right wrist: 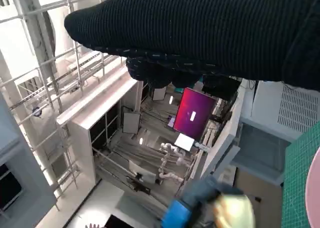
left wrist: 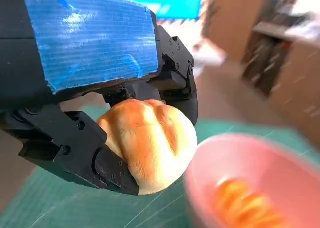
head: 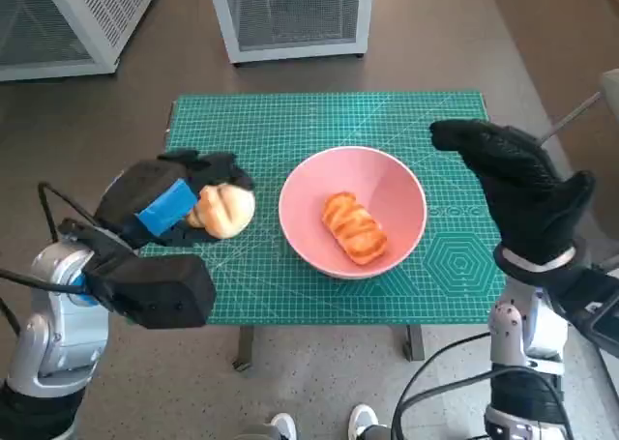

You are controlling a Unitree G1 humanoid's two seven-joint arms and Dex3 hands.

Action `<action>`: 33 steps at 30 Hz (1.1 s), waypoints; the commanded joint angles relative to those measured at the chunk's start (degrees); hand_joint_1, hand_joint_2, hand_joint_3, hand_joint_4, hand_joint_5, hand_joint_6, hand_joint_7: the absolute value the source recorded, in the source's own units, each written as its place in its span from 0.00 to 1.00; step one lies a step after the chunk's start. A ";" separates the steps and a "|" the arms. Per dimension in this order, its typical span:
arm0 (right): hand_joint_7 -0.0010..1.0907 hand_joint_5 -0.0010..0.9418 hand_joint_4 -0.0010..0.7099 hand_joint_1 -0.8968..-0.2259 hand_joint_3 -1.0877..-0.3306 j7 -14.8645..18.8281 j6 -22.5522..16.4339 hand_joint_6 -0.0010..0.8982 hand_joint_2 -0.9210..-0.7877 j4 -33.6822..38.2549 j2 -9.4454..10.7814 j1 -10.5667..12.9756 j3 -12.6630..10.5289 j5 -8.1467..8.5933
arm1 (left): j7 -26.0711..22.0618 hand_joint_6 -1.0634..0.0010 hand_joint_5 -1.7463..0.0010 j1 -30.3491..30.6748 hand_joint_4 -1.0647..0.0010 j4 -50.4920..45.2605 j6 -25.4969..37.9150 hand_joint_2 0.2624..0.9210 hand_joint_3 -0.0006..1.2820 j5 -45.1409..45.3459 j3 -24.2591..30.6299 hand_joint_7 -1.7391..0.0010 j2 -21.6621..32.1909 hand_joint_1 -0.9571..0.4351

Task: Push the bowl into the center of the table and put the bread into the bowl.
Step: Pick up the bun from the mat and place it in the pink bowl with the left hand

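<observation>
A pink bowl (head: 387, 190) sits near the middle of the green cutting mat (head: 319, 121), and a glazed orange pastry (head: 354, 227) lies inside it. My left hand (head: 169, 200) grips a round pale bread roll (head: 224, 210) just left of the bowl, raised a little off the mat. Up close, its black fingers (left wrist: 110, 168) wrap the roll (left wrist: 150, 143) beside the blurred bowl rim (left wrist: 240, 163). My right hand (head: 517, 184) hovers above the table's right side, holding nothing, fingers stretched out. The right wrist view shows the glove (right wrist: 200, 32), with the roll (right wrist: 232, 213) far off.
The mat covers the small table, whose front edge (head: 319, 319) is nearest me. Two white mesh units (head: 290, 14) stand on the floor beyond the far edge. Cables trail beside both arms. A person's white shoes (head: 324, 425) show below the table.
</observation>
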 commanded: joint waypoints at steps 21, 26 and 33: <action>0.56 0.01 0.57 0.64 0.76 -0.45 -0.26 0.05 0.00 -1.27 0.01 1.77 0.65 -1.01 | 5.13 0.46 0.32 -18.89 0.32 24.07 -12.80 0.99 0.07 1.69 -12.92 0.33 -13.19 0.69; 0.56 0.01 0.57 0.64 0.76 -0.71 0.23 0.05 0.00 -1.85 -0.31 2.17 0.40 -0.77 | 5.77 0.58 0.48 -18.61 0.59 27.30 -13.29 0.96 0.16 3.53 -14.61 0.27 -14.07 0.56; 0.56 0.01 0.57 0.64 0.76 -1.10 0.34 0.05 0.00 -2.23 -0.24 2.53 0.31 -0.95 | 5.70 0.64 0.90 -17.36 0.57 27.62 -11.68 0.91 0.05 8.55 -17.17 0.68 -13.89 0.57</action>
